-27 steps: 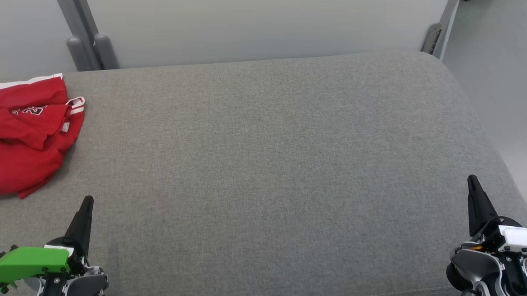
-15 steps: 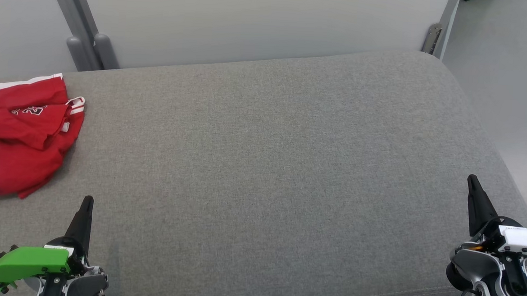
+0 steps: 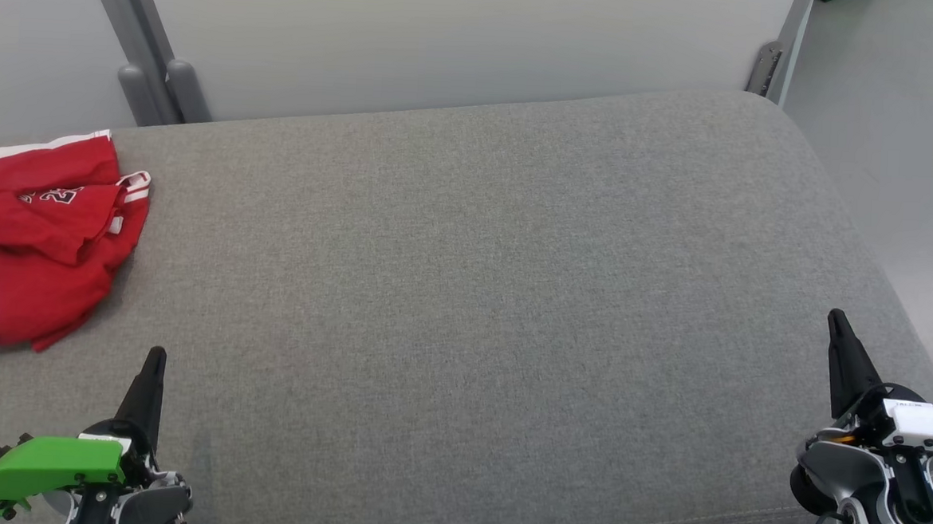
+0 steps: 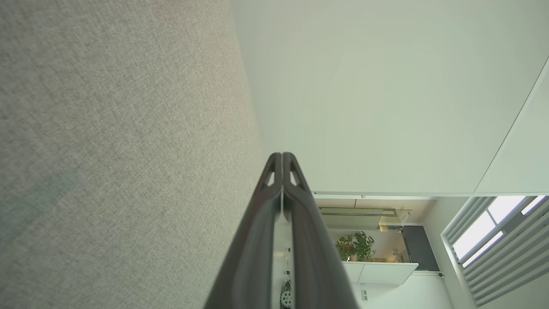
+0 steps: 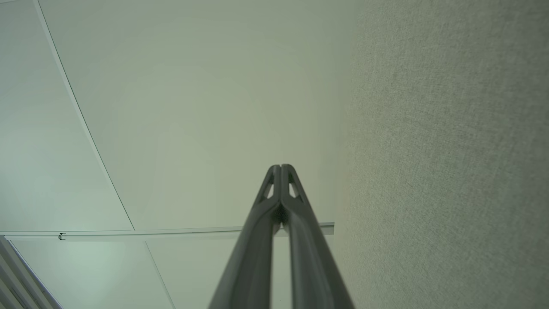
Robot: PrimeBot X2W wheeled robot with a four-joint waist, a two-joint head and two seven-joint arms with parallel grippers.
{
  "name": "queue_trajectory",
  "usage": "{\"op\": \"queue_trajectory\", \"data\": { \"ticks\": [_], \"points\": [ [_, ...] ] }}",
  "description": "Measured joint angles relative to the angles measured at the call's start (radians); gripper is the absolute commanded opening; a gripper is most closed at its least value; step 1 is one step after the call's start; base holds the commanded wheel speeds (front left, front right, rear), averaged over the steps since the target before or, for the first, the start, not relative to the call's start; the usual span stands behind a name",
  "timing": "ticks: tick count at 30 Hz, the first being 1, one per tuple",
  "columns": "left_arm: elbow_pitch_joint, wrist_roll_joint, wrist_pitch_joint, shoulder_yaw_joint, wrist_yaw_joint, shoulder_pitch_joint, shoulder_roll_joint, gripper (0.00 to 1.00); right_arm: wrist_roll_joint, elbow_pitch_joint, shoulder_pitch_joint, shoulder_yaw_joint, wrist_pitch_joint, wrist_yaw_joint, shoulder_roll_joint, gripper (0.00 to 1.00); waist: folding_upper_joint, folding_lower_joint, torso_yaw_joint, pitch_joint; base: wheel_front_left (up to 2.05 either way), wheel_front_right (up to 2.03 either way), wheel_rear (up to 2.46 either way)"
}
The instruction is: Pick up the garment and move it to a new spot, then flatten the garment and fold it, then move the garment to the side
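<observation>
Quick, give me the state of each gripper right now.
Left gripper: shut, holding nothing.
Right gripper: shut, holding nothing.

Surroundings: grey fabric cushion point(image 3: 497, 295) before a pale wall panel point(image 3: 446, 37).
The cushion has a rounded far-right corner and a stitched seam along its near edge. Grey posts point(image 3: 138, 93) stand at far left, a metal bracket point(image 3: 764, 66) at far right; pale floor point(image 3: 896, 141) lies to the right (left wrist view: potted plant point(image 4: 355, 245), bright slatted window point(image 4: 493, 240)).
</observation>
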State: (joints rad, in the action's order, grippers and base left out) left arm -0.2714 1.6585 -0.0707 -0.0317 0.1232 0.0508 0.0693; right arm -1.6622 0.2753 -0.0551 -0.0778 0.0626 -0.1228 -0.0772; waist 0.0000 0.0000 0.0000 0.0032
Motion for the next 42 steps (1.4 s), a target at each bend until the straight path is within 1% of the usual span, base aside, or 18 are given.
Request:
{"op": "queue_trajectory", "data": {
  "ticks": [3, 5, 6, 11, 18, 21, 26, 32, 36, 38, 41, 42],
  "points": [
    [-0.010, 0.000, 0.001, 0.001, 0.000, -0.003, -0.002, 0.00, 0.000, 0.008, 0.004, 0.000, 0.000, 0.000, 0.003, 0.00, 0.0000, 0.0000, 0.000, 0.000, 0.00, 0.00, 0.00],
    [-0.032, 0.000, 0.001, 0.003, -0.001, -0.020, -0.014, 0.00, 0.000, 0.031, 0.023, 0.002, 0.000, 0.001, 0.016, 0.00, 0.0000, 0.0000, 0.000, 0.000, 0.00, 0.00, 0.00],
    [-0.043, 0.000, 0.001, 0.005, -0.001, -0.031, -0.021, 1.00, 0.000, 0.041, 0.035, 0.002, 0.000, 0.001, 0.022, 1.00, 0.0000, 0.0000, 0.000, 0.000, 0.00, 0.00, 0.00],
    [-0.046, 0.000, 0.003, 0.011, -0.001, -0.048, -0.026, 1.00, 0.003, 0.042, 0.051, 0.004, -0.009, 0.002, 0.028, 1.00, 0.0000, 0.0000, 0.000, 0.000, 0.00, 0.00, 0.00],
    [-0.036, -0.013, 0.024, 0.030, -0.001, -0.048, -0.026, 1.00, 0.046, 0.021, 0.051, 0.013, -0.029, 0.002, 0.026, 1.00, 0.0000, 0.0000, 0.000, 0.000, 0.00, 0.00, 0.00],
    [-0.029, -0.059, 0.043, 0.040, -0.001, -0.048, -0.024, 1.00, 0.100, 0.010, 0.057, 0.019, -0.044, 0.002, 0.012, 1.00, 0.0000, 0.0000, 0.000, 0.000, 0.00, 0.00, 0.00],
    [-0.022, -0.098, 0.058, 0.057, -0.001, -0.048, -0.020, 1.00, 0.193, -0.004, 0.064, 0.028, -0.056, 0.003, -0.008, 1.00, 0.0000, 0.0000, 0.000, 0.000, 0.00, 0.00, 0.00],
    [-0.015, -0.187, 0.079, 0.073, -0.001, -0.048, -0.009, 1.00, 0.324, -0.036, 0.064, 0.046, -0.075, 0.025, -0.046, 1.00, 0.0000, 0.0000, 0.000, 0.001, 0.00, 0.00, 0.00],
    [-0.011, -0.241, 0.092, 0.086, -0.003, -0.048, -0.002, 1.00, 0.413, -0.049, 0.064, 0.067, -0.088, 0.045, -0.052, 1.00, 0.0000, 0.0000, 0.001, 0.001, 0.00, 0.00, 0.00],
    [-0.009, -0.270, 0.098, 0.093, -0.011, -0.047, 0.003, 1.00, 0.456, -0.055, 0.064, 0.079, -0.092, 0.047, -0.057, 1.00, 0.0000, 0.0000, 0.001, 0.002, 0.00, 0.00, 0.00],
    [0.001, -0.322, 0.108, 0.094, -0.018, -0.047, 0.004, 1.00, 0.513, -0.064, 0.064, 0.095, -0.102, 0.064, -0.063, 1.00, 0.0000, 0.0000, 0.001, 0.002, 0.00, 0.00, 0.00],
    [0.006, -0.335, 0.108, 0.094, -0.019, -0.046, 0.005, 1.00, 0.529, -0.065, 0.064, 0.099, -0.106, 0.065, -0.065, 1.00, 0.0000, 0.0000, 0.001, 0.002, 0.00, 0.00, 0.00]
  ]
}}
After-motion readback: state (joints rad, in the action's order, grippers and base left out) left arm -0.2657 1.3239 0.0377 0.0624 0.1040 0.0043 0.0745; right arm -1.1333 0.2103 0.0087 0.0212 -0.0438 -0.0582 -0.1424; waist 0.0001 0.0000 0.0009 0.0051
